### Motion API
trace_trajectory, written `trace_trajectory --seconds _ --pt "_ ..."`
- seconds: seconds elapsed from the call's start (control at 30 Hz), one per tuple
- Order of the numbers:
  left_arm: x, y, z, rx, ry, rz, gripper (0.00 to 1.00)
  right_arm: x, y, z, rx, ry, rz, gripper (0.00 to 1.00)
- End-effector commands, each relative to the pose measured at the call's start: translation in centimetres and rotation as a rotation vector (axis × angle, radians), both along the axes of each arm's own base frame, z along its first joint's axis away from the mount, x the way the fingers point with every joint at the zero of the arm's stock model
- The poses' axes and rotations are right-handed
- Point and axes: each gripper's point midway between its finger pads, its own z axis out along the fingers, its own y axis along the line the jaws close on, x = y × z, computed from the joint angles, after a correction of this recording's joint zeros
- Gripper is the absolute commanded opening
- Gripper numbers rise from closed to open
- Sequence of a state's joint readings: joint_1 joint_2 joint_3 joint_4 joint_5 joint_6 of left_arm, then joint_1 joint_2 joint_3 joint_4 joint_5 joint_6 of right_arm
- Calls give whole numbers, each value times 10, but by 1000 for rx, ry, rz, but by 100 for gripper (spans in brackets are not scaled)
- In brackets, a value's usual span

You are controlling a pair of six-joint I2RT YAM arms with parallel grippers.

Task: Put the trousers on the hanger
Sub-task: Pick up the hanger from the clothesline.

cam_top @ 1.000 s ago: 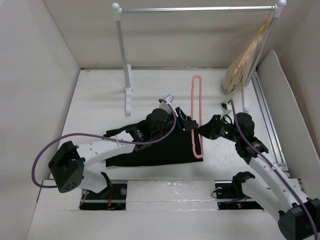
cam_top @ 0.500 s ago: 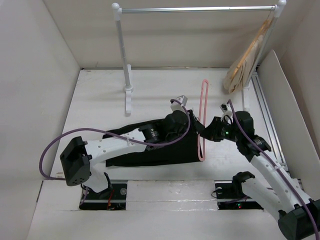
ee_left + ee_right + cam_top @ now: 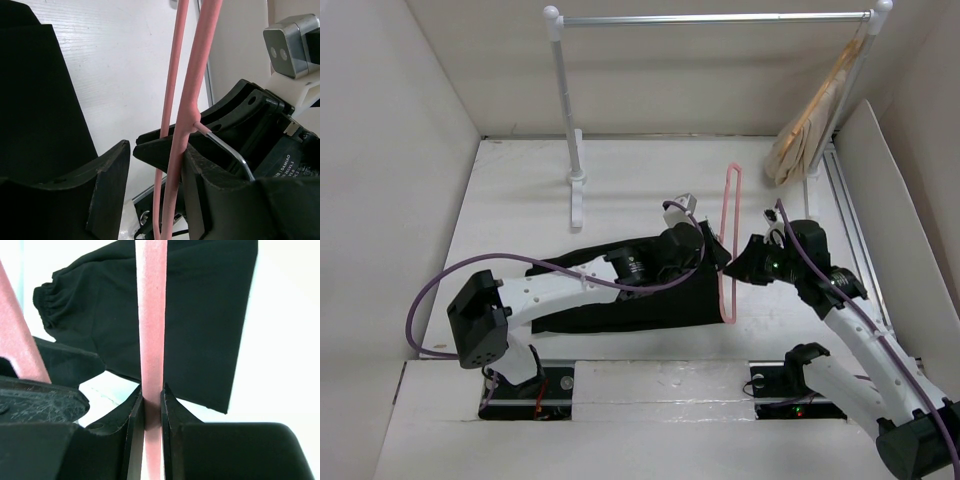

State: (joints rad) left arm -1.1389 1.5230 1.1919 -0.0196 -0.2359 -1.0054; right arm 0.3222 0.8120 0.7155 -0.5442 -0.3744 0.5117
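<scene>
The hanger (image 3: pixel 202 65) stood upright between the parted fingers of the left gripper (image 3: pixel 155 165); its metal hook (image 3: pixel 225 145) projected rightward from it.

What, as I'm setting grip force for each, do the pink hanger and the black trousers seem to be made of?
The hanger looks like plastic: uniform matte pink, smooth, in slim bars. Its hook looks like bare grey metal wire. The trousers look like soft black fabric with a matte finish, judging by the gathered cuff and the limp edges. The weave is too fine to tell.
</scene>
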Motion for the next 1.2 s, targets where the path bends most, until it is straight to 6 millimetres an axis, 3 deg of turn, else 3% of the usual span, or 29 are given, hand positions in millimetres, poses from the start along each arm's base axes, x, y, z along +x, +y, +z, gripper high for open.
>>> trace_trajectory --seconds 0.0,0.17,0.3,0.4,0.43,0.47,0.5,0.57,0.63,0.73,0.9,0.93,1.0,1.03,1.1,1.17 --pt "1 17 -21 121 -5 23 38 13 -13 23 -62 -107 -48 0" --pt "-23 4 -21 96 -21 -55 38 21 -14 14 -90 -92 -58 0" --pt "-26 6 -26 99 -7 -61 35 27 -20 12 -104 -83 -90 0" --pt "-28 14 -25 113 -27 -46 42 32 -18 14 -72 -77 -77 0" --pt "-32 20 -19 105 -32 -40 47 32 -16 17 -54 -83 -66 0" --pt "-31 23 -12 84 -42 -26 63 34 -16 22 -51 -97 -67 0" --pt "-26 29 -1 72 -77 1 69 35 -17 22 -60 -94 -75 0" --pt "-17 37 38 5 -150 33 87 36 -20 18 -76 -92 -84 0" --pt "-11 47 76 -22 -230 58 89 37 -20 11 -88 -76 -79 0" --pt "-12 60 85 -41 -239 84 88 36 -17 7 -82 -66 -62 0" --pt "-29 46 106 -168 -283 -37 82 48 -23 13 -98 -98 -100 0" --pt "-25 41 119 -154 -325 -45 82 49 -22 16 -98 -98 -91 0" --pt "-11 48 125 -96 -339 37 81 47 -19 11 -113 -74 -66 0" --pt "-6 52 143 -105 -352 70 80 45 -16 10 -113 -70 -54 0" --pt "14 73 144 -57 -331 174 79 42 -19 14 -107 -89 -66 0" --pt "14 80 144 -46 -341 170 76 43 -21 18 -104 -119 -87 0"
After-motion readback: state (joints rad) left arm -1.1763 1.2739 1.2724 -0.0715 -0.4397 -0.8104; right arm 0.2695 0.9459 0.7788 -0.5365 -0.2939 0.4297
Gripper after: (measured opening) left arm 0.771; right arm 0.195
